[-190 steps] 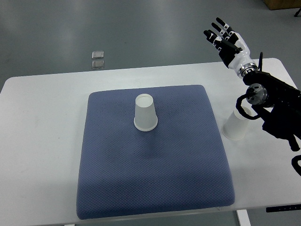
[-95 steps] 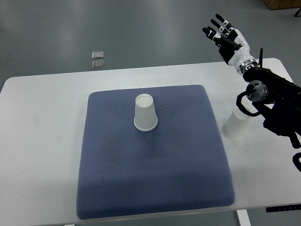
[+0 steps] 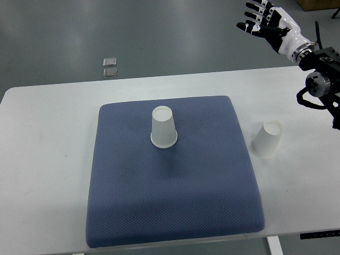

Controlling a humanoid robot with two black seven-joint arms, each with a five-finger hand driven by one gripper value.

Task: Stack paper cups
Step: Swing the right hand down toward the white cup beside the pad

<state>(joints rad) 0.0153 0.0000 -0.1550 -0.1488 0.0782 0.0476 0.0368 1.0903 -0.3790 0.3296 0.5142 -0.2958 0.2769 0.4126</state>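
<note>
My right hand (image 3: 267, 22) hangs high beyond the table's (image 3: 48, 133) far right corner, fingers spread wide, holding nothing. 2 paper cups stand upside down: one cup (image 3: 163, 127) on the blue mat (image 3: 175, 196), the other cup (image 3: 266, 139) on bare tabletop just beside the mat's right edge. I'd come down over the nearer cup, close gently around its wall without crushing it, lift straight, then lower it squarely over the mat cup.

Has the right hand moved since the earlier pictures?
Yes. The right hand has moved up and right in the picture, farther from the cup on the table, fingers spread.
</note>
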